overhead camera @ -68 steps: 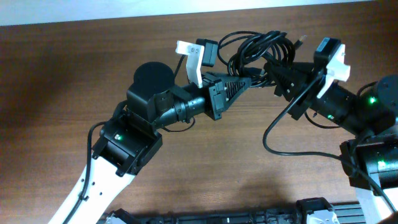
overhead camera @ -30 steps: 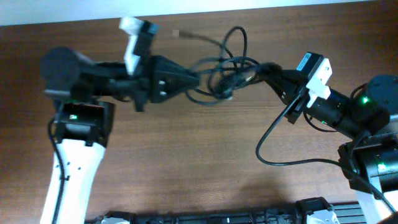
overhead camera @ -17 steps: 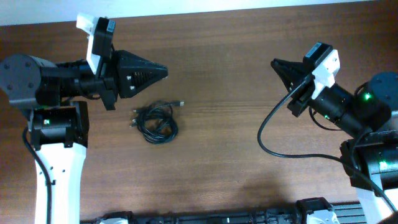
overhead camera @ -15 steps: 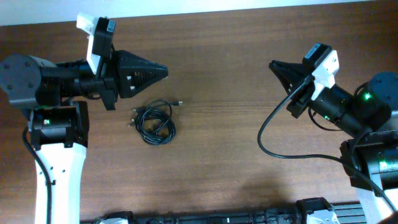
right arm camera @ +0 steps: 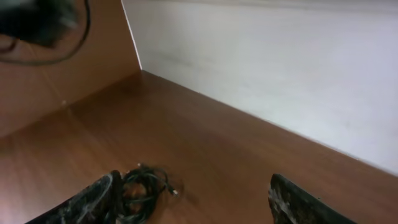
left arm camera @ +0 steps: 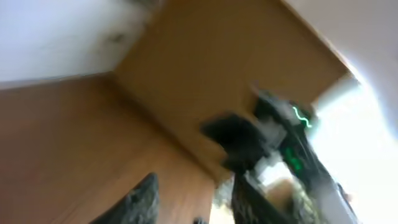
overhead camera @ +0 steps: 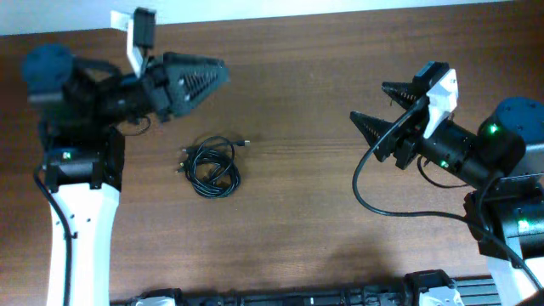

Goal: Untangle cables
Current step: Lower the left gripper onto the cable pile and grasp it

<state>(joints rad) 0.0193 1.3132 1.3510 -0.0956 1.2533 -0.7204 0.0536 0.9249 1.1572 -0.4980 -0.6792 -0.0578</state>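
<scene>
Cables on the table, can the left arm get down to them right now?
Probably yes. The cables lie loose on the table near the left pincer, which is open and empty; nothing sits between them.

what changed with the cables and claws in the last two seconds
The tangled bundle of thin black cables, earlier held up between both claws, was let go and now lies on the brown wooden table, still looped together. The left claw swung away left, the right claw stayed about where it was, and both have opened. The bundle has stayed put since landing.
</scene>
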